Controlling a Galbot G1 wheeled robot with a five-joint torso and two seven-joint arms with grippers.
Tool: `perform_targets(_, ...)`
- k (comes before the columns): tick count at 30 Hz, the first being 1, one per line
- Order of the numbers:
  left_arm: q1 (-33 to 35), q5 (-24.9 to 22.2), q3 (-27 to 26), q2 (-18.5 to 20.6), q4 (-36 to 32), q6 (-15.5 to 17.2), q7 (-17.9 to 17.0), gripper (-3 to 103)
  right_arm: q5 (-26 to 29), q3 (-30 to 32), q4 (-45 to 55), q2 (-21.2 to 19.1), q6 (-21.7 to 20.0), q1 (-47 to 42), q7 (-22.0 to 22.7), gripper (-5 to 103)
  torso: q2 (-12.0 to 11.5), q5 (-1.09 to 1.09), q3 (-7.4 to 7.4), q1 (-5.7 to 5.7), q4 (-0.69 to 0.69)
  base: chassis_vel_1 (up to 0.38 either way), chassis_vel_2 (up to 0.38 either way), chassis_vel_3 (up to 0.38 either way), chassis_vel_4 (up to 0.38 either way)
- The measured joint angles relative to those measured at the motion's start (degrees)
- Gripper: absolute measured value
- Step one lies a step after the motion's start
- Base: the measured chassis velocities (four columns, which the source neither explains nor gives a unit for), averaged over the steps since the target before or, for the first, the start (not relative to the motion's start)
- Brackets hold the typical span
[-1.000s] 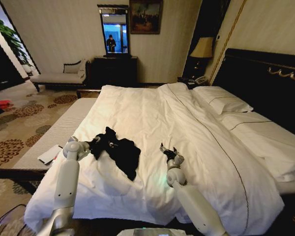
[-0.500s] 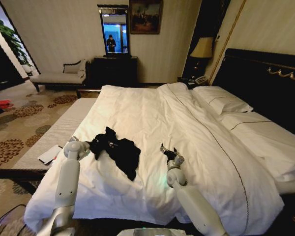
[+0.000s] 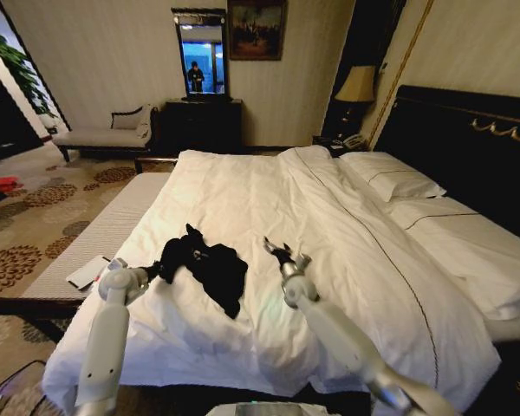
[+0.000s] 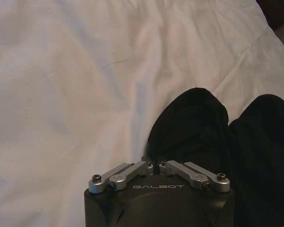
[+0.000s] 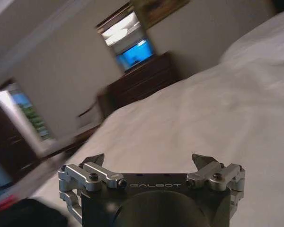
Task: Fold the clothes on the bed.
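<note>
Black T-shirt (image 3: 206, 265) lies crumpled near the bed's (image 3: 269, 204) foot edge, its hem pinched in my closed left gripper (image 3: 147, 271) for spreading, right gripper (image 3: 280, 251) spread empty.

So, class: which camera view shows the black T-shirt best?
The head view: the whole crumpled T-shirt lies on the bed. The left wrist view shows dark folds at the closed left gripper; the right wrist view catches a dark corner.
</note>
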Motion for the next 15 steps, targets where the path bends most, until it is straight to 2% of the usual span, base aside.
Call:
perform_targets(4,0.5,0.0,-0.5,-0.1,-1.4,0.0,0.0,0,3.2,-5.4,-3.0,3.3,-0.4,4.6,-2.6,100,0.0,0.00,0.00,-0.01,0.00,0.000,0.000,0.000,0.000)
perform_targets(15,0.7,0.5,-0.3,-0.8,-3.5,0.0,-0.3,0,8.4,-14.3,-9.6,9.5,-3.2,10.9,-3.0,100,0.0,0.00,0.00,-0.01,-0.01,0.000,0.000,0.000,0.000)
